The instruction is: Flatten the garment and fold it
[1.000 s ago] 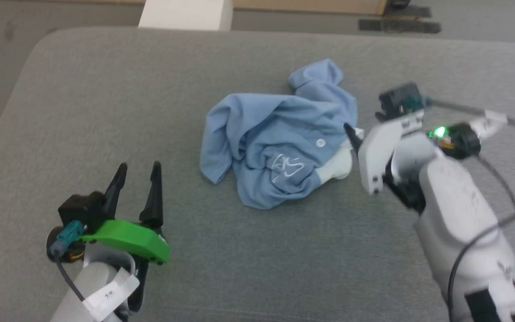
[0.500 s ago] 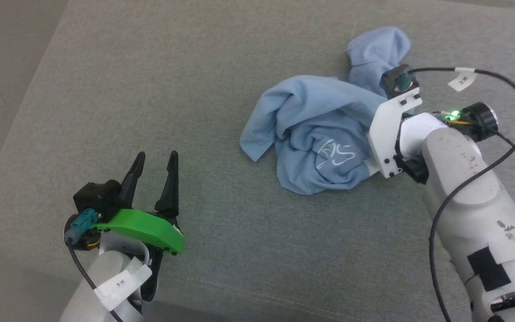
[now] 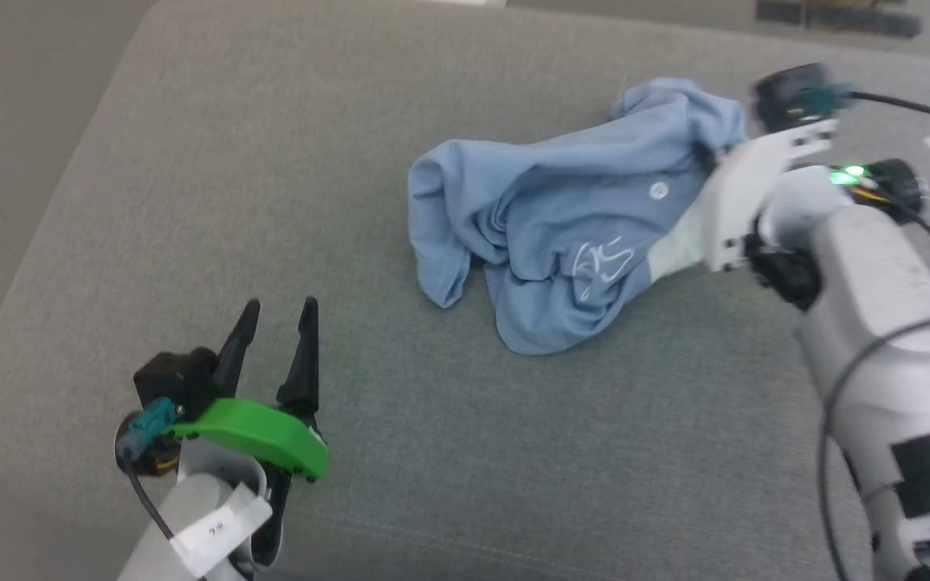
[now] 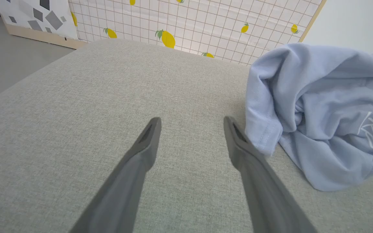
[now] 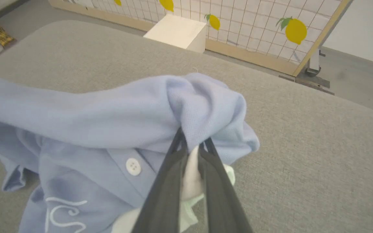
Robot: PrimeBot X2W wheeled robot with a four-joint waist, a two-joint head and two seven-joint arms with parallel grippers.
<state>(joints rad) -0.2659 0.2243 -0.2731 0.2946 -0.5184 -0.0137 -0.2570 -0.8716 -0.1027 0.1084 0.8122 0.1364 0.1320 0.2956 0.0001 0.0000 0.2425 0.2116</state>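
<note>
On the grey cushion (image 3: 190, 202), toward its far right side in the head view, the shirt (image 3: 562, 218) is seen crumpled, with its logo (image 3: 602, 266) and one button (image 3: 659, 190) turned up. Beyond the cushion a panel (image 5: 254, 26) printed with lemons is stood on the floor (image 5: 361, 74), and a white box (image 5: 176, 30) is set before it.

The right claw (image 5: 191, 139) is narrowed on a bunch of blue cloth, with the white collar (image 5: 189, 174) pinched between its fingers; the cloth is drawn from the heap up to it. The left claw (image 3: 279, 311) is held wide with nothing in it, near the cushion's front left corner and well apart from the shirt.

Against half a second ago the head view has shifted as a whole, so the camera is taken to have moved. The shirt, then a tighter heap with the button hidden, is now drawn out longer toward the right claw. A second ago that claw was seen parted beside the collar. The left claw is unchanged.

The grip itself is shown by the right wrist view — in the head view those fingers are hidden behind a white mount (image 3: 747, 186). A sleeve hem (image 4: 264, 136) is shown by the left wrist view, just past one finger.
</note>
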